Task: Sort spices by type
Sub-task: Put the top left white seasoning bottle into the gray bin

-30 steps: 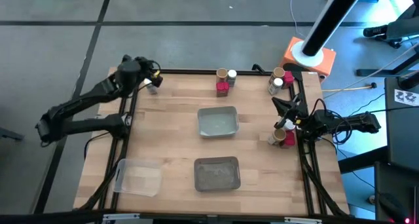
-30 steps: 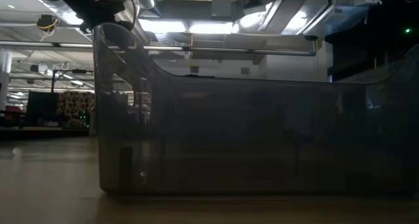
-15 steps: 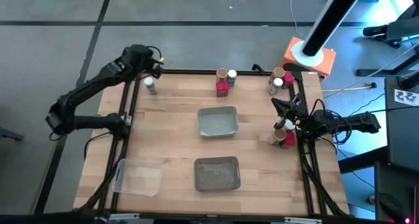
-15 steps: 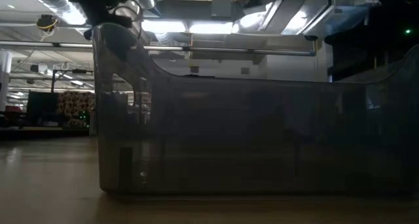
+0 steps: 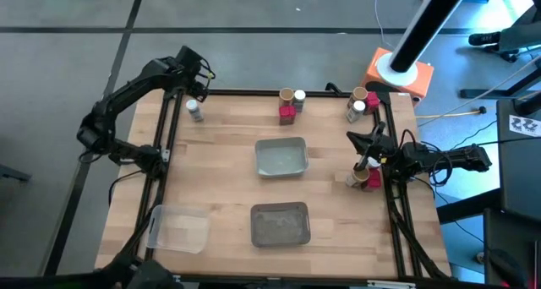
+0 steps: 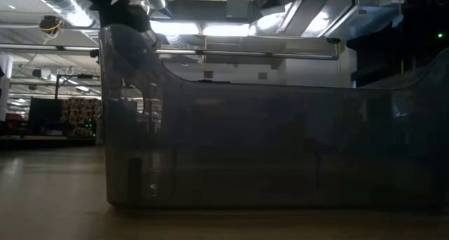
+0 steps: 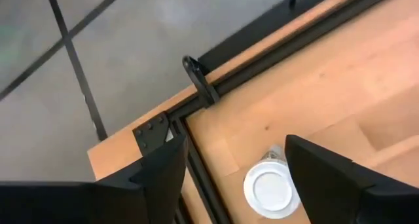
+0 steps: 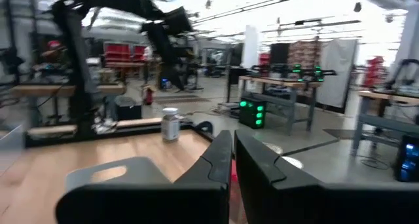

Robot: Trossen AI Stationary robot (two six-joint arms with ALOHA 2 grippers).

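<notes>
We see the white-lidded jar (image 5: 194, 110) standing free at the desk's (image 5: 220, 179) upper left corner. The left end effector (image 5: 199, 79) has come down above it, fingers wide. The right end effector (image 5: 365, 150) waits shut at the right edge.

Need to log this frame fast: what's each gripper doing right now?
Left gripper: open, holding nothing, above a white-lidded jar at the table's corner.
Right gripper: shut, holding nothing.
</notes>
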